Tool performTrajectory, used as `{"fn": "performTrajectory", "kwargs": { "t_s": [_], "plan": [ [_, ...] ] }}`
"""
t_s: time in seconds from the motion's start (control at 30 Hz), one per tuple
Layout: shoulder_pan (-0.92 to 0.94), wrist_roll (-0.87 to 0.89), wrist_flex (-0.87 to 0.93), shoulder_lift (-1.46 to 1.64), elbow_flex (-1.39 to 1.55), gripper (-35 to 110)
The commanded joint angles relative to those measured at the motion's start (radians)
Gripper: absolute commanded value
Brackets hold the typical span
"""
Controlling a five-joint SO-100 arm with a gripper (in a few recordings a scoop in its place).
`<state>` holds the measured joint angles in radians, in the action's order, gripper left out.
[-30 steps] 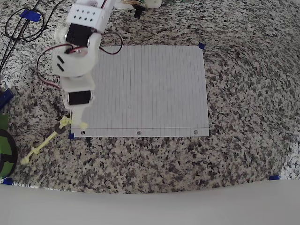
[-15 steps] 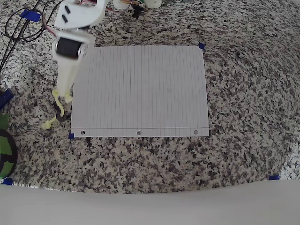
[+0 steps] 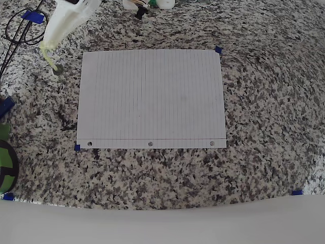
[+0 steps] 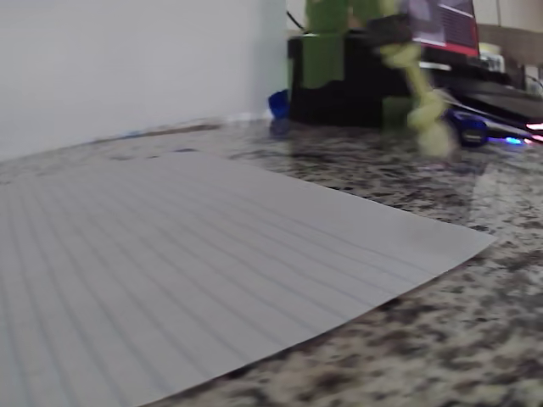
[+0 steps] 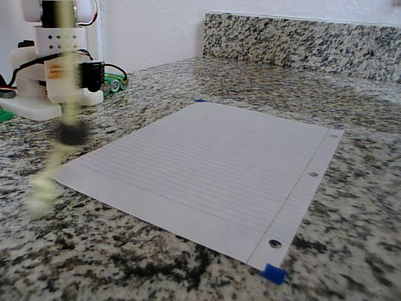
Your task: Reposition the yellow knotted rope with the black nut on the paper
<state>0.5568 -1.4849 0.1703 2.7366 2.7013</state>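
Fingers (image 3: 47,44) sit at the tip of the white arm (image 3: 66,20), upper-left of the overhead view, off the paper's top-left corner. They are clamped on the top end of the yellow knotted rope (image 3: 51,60); the rope hangs straight down from them, blurred in every view.

In the overhead view the rope shows foreshortened just below the fingers, with the black nut (image 3: 59,66) a dark spot part-way down and a pale knot under it. All of it is over bare granite, left of the paper's left edge, none of it over the sheet.

Fixed view: rope (image 5: 59,119) dangles in front of the arm base (image 5: 47,81), the nut (image 5: 72,134) about mid-length, and the lower knotted end (image 5: 42,188) close to the desk near the paper's near-left corner. Cannot tell whether that knot touches the desk.

Wrist view: rope (image 4: 417,80) hangs blurred at upper right, with a fat knot (image 4: 434,136) at the bottom, beyond the paper's corner.

Paper (image 3: 152,96): white lined sheet, flat on the granite desk (image 3: 264,101), mid-desk, three punched holes along the edge nearest the bottom of the overhead view. Blue tape tabs sit at its top-right (image 3: 218,50) and bottom-left (image 3: 77,147) corners. Nothing is lying on the sheet.

More blue tape (image 3: 33,16) lies at the desk's top-left corner beside looped black cables (image 3: 18,30); another tab (image 3: 296,192) is near the bottom-right edge. A green-and-black object (image 3: 5,157) sits at the left edge of the desk.
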Motion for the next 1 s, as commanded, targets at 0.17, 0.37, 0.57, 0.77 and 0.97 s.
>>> {"fn": "performTrajectory", "kwargs": {
  "t_s": [0.17,0.37,0.57,0.77,0.97],
  "plan": [
    [-0.175,0.172,0.137,0.202,0.127,0],
    [-0.331,0.273,0.218,0.331,0.284,0],
    [-0.46,0.391,0.284,0.411,0.367,0],
    [-0.592,0.512,0.339,0.492,0.436,0],
    [-0.706,0.638,0.394,0.514,0.437,0]
  ]
}}
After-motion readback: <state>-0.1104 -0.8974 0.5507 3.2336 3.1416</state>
